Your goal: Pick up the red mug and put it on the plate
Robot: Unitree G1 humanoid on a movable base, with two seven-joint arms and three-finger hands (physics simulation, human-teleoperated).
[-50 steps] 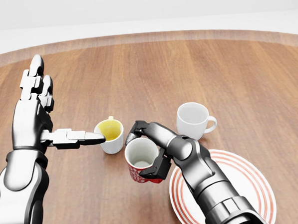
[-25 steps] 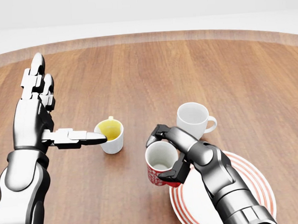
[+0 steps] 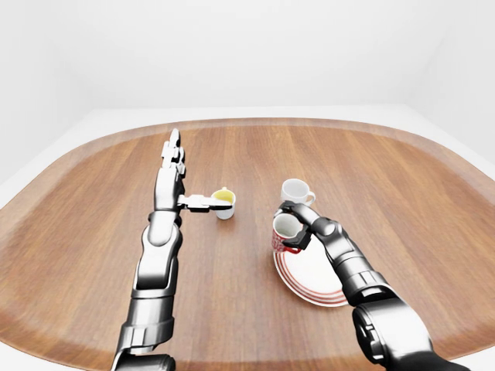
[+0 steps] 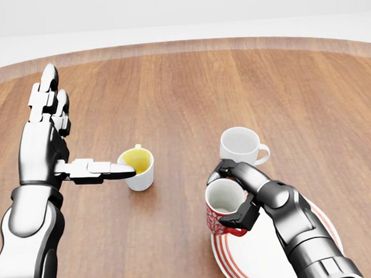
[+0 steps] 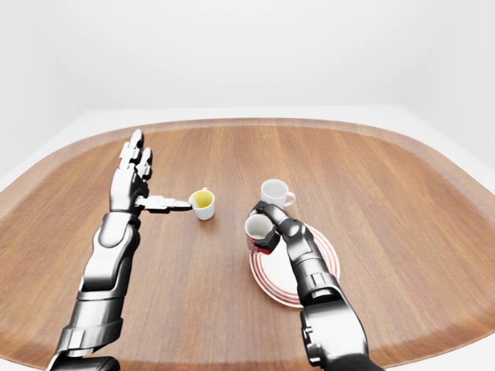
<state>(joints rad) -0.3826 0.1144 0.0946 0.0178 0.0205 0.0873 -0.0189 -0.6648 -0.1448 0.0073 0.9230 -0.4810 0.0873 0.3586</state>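
We have carried the red mug (image 4: 225, 209) a good way toward the plate (image 4: 317, 222) in the last second: a moment ago it hung over bare wood, well to the left of the plate in the head view, and now it sits at the plate's left rim, its base seeming to overlap the red rings there. Our right hand (image 4: 237, 195) is clamped on the mug, fingers wrapped round its far side and thumb pressed on the near side, and the mug stands roughly upright with its open mouth showing. We cannot tell from these views whether the base already touches the plate or hangs just above it. We judge the carry nearly done: what is left is to bring the mug a little further in over the plate, set it down and let go. The white mug (image 4: 241, 147) stands just above the plate's upper-left edge in the head view, close to our knuckles, so a careless swing could knock it. The small cup with yellow inside (image 4: 137, 167) stands well to the left of the plate, out of the way; our left hand (image 4: 51, 136) is spread open beside it, thumb reaching to its rim, gripping nothing on the table (image 4: 183, 89).
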